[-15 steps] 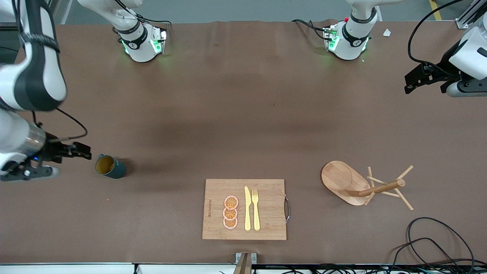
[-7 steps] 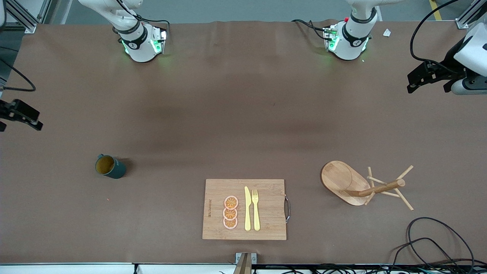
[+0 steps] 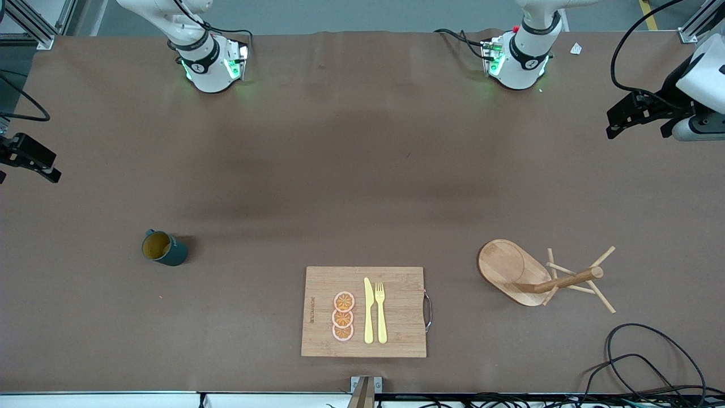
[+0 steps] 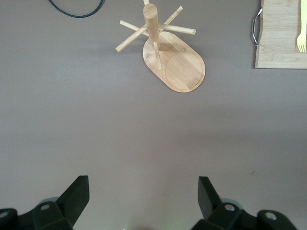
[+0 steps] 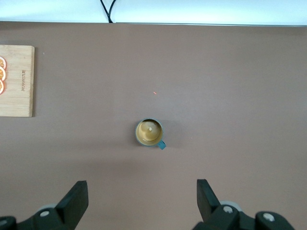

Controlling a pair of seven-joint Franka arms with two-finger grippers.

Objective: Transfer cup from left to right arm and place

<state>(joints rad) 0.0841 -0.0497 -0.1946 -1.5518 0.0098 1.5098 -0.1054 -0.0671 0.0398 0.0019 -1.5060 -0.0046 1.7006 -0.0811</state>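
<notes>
The cup is a small dark teal-green mug with a mustard-tan inside and a small handle on its side. It stands upright on the brown desk toward the right arm's end, its mouth facing up and its axis vertical; in the right wrist view the round rim and tan inside are seen straight from above. The handle points away from the front camera and toward the right arm's end of the desk. Nothing touches the cup, and bare desk surrounds it.

The right gripper hangs over the edge of the desk at the right arm's end, well apart from the cup, with its fingers spread apart and nothing between them. The left gripper hangs over the left arm's end of the desk, its fingers likewise spread apart and holding nothing.

A wooden cutting board lies near the front edge, about midway along the desk, carrying three orange slices, a yellow knife and a yellow fork. Toward the left arm's end stands a wooden peg rack on an oval base. A black cable loops at the corner nearest the front camera there. None of these stands near the cup.
</notes>
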